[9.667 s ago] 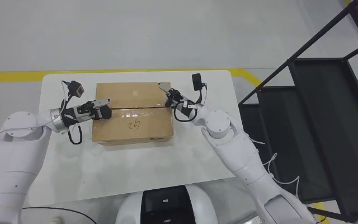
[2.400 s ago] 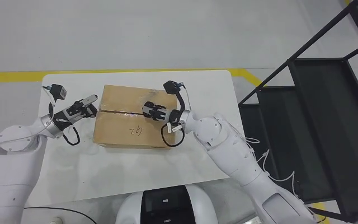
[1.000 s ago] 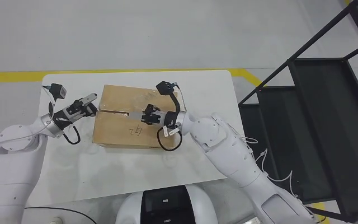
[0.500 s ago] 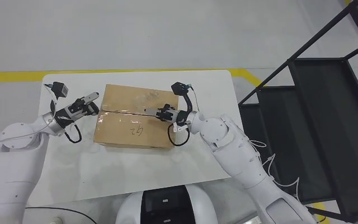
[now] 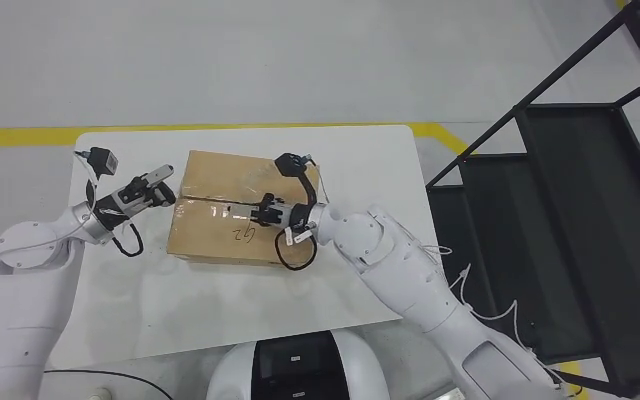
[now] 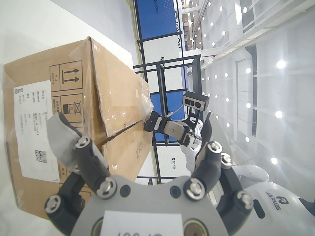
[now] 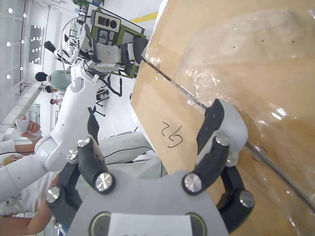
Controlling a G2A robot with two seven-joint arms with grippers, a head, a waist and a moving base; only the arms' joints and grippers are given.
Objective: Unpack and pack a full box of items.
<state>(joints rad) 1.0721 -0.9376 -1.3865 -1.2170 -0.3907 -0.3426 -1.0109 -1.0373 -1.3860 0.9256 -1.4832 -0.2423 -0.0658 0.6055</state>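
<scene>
A brown cardboard box (image 5: 238, 212) lies on the white table (image 5: 120, 290), its top flaps meeting at a middle seam (image 5: 215, 203) covered with wrinkled clear tape (image 7: 248, 50). My right gripper (image 5: 262, 210) is over the box top, open, with one finger pad (image 7: 213, 121) resting on the seam. My left gripper (image 5: 162, 187) is open at the box's left end, level with the seam's end. In the left wrist view the box (image 6: 73, 87) lies between and beyond my open left gripper (image 6: 134, 133), and the flaps gape slightly at that end.
A black metal shelf rack stands right of the table. A yellow floor line (image 5: 450, 135) runs behind it. Bare table surface lies in front of the box and at the back right corner (image 5: 385, 150).
My right gripper slid back and forth along the seam, right then left again, ending near the middle. The left gripper has barely shifted at the box's end.
</scene>
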